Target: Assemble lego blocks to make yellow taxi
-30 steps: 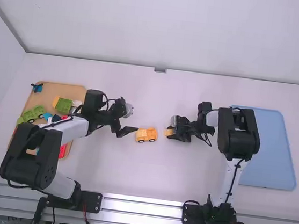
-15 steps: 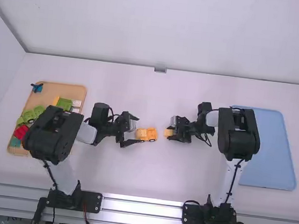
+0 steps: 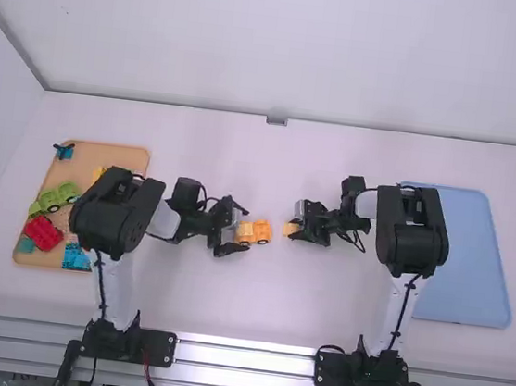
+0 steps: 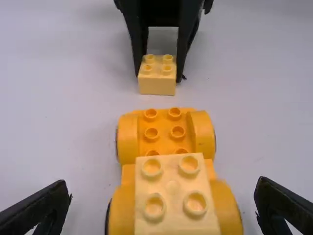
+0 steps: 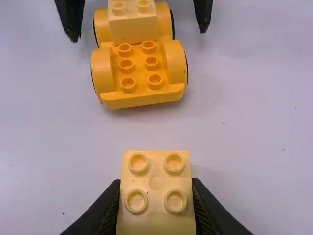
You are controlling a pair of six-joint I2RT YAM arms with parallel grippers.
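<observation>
In the high view, the car point(image 3: 259, 234) sits on the table point(image 3: 255, 304) between the two grippers, its long axis running roughly left to right, from the left gripper point(image 3: 240, 232) toward the right gripper point(image 3: 294, 228). The left gripper's jaws are apart at the car's left end. The right gripper is clamped on the loose block point(image 3: 289, 228), just off the car's right end. The tan tray point(image 3: 122, 156) lies at the left with a red block point(image 3: 43, 234), green pieces point(image 3: 49, 199) and blue pieces point(image 3: 75, 257); the blue tray point(image 3: 455, 262) lies at the right.

In the left wrist view, the car's long axis points away from the left gripper, whose jaws stand wide, one to each side. The top block point(image 4: 172, 186) covers the car's end nearer that gripper; the studded end faces the loose block.

In the right wrist view, the jaws pinch the loose block by two opposite sides, its four studs up. The car is well apart from it, upright on its wheels, studded end toward the block and long axis slightly askew.
</observation>
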